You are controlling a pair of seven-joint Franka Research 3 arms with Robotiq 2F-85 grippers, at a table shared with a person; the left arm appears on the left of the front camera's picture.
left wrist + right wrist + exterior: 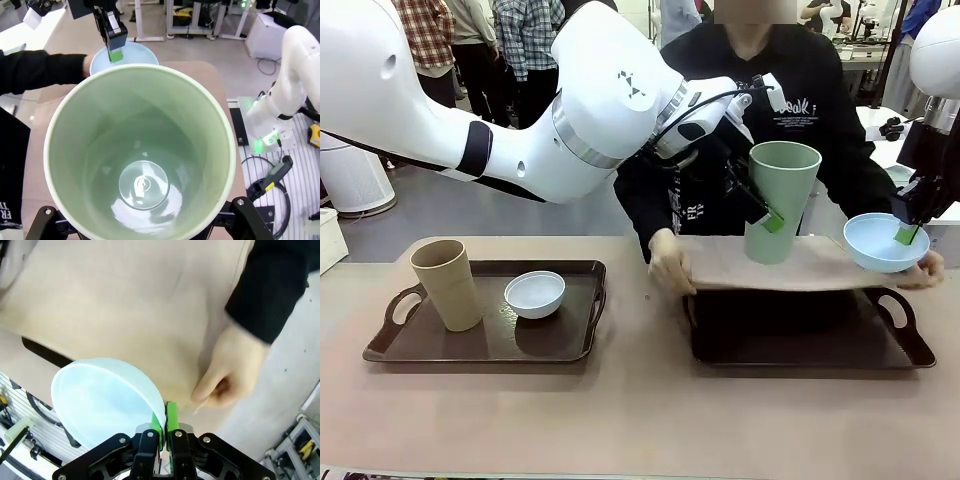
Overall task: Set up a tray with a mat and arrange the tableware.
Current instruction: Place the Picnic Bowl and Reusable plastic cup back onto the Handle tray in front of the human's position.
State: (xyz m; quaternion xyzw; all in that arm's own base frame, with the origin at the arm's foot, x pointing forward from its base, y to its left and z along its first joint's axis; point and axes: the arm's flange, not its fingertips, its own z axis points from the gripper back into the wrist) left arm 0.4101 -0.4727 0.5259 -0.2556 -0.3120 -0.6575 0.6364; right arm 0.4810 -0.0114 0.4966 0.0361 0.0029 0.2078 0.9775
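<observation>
Left claw [772,218] clasped wide round pale green cup [782,195], upright over beige mat [720,268]. Right claw [908,233] pinched tight on rim of light blue bowl [878,245], at mat's right end. Mat held by person's hands [670,262] above dark tray [910,350]. Tan cup [447,285] and white bowl [535,294] side by side on left tray [390,345], on tabletop [640,420].

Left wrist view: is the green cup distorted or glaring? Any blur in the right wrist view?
Left wrist view: wide-angle bulge on the tall pale green matte cup, reflections glinting on its bottom. Right wrist view: the person's hand looks soft; the small light blue round bowl is crisp.
</observation>
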